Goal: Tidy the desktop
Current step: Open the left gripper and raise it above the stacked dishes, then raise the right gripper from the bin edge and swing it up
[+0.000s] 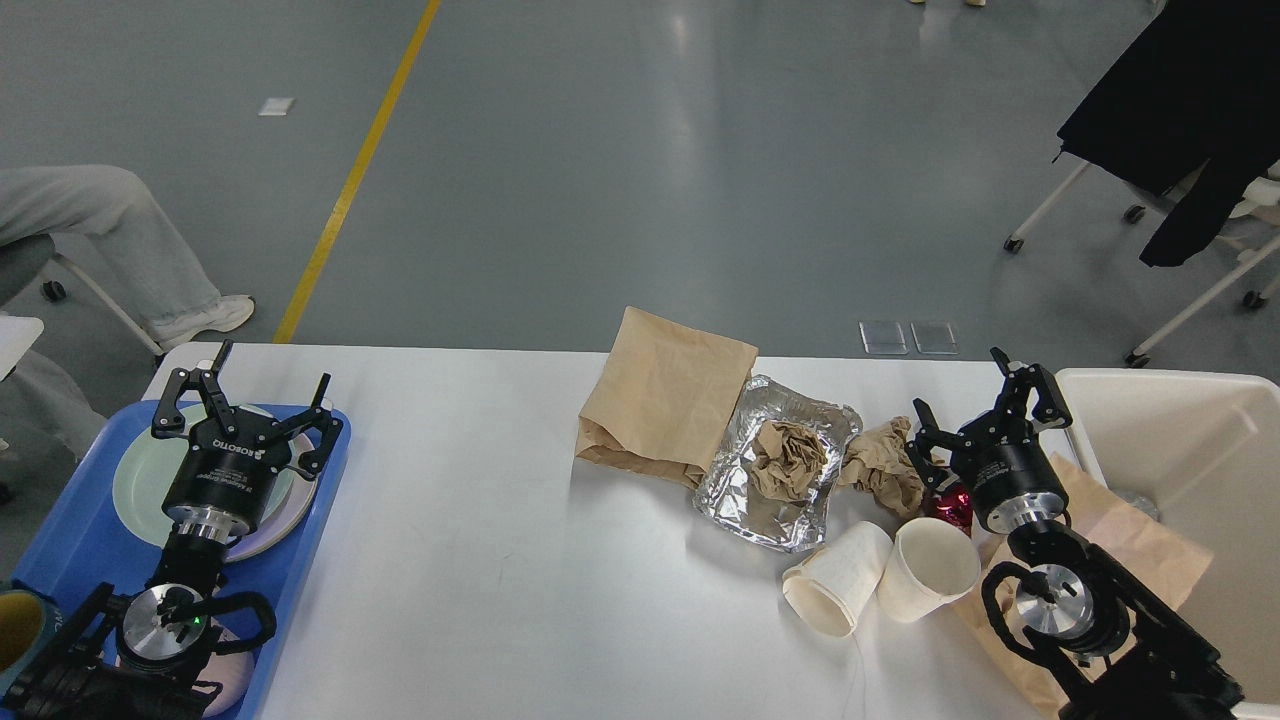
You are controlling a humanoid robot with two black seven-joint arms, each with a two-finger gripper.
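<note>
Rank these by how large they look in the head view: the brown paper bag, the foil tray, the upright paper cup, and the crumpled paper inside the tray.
1. brown paper bag
2. foil tray, slightly smaller than the bag
3. upright paper cup
4. crumpled paper; it looks close to the cup, and the cup is nearer the camera, so this order is unsure.
</note>
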